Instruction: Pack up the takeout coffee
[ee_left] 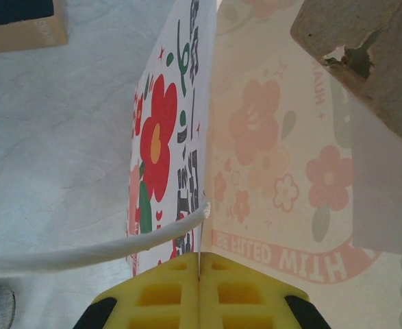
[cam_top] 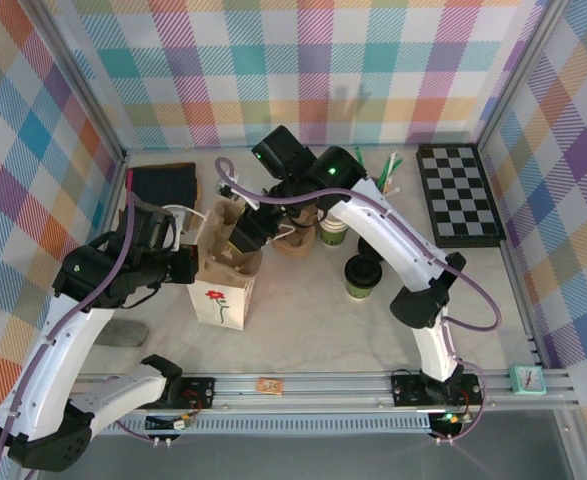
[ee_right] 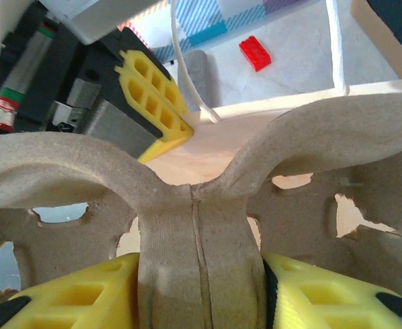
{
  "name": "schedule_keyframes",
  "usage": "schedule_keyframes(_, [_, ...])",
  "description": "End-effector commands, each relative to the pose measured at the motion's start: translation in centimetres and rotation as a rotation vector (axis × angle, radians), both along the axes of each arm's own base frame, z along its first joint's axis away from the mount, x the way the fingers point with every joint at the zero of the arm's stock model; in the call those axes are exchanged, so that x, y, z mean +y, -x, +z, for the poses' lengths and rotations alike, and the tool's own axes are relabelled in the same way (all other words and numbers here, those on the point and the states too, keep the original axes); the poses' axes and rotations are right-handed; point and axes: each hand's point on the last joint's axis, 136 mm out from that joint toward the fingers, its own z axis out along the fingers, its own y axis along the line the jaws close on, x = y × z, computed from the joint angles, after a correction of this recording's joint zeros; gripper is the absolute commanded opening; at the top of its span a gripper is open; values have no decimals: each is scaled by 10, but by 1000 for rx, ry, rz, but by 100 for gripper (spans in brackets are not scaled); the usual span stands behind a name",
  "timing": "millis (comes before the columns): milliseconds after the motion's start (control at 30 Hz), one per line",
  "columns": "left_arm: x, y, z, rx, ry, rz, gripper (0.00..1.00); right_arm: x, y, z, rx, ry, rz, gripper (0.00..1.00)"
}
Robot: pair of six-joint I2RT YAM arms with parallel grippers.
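Takeout coffees [cam_top: 361,275], bag [cam_top: 225,298], carrier [ee_right: 199,233]

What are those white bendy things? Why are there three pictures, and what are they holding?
They are two white robot arms bolted to a table, each ending in a two-finger pincer. One picture looks down from above; the other two come from little cameras on the wrists. The left gripper is pinched shut on the edge of a white paper bag with red flowers. The right gripper clamps a brown cardboard cup carrier at the bag's open top. On the table stand a green paper cup with a black lid, another paper cup and a black-and-white chessboard.
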Motion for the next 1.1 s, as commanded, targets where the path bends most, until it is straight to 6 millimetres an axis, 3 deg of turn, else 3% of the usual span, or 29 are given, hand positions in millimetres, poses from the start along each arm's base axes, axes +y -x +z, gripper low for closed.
schedule_keyframes(0, [-6, 0, 1, -6, 13, -29, 0, -5, -7, -10, -39, 51, -4, 46])
schedule_keyframes(200, [-10, 0, 0, -2, 26, -41, 0, 4, -21, -39, -174, 162, -23, 44])
schedule_keyframes(333, [-12, 1, -2, 2, 31, -50, 0, 7, -34, -49, -238, 202, -56, 42])
schedule_keyframes(600, [-18, -1, -8, 16, 52, -64, 0, 13, -41, -65, -345, 280, -57, 39])
schedule_keyframes(900, [-15, 0, -13, 20, 33, -67, 9, 18, -56, -74, -398, 305, -76, 40])
schedule_keyframes(1067, [-13, 0, -16, 19, 20, -62, 21, 21, -55, -81, -314, 294, -91, 40])
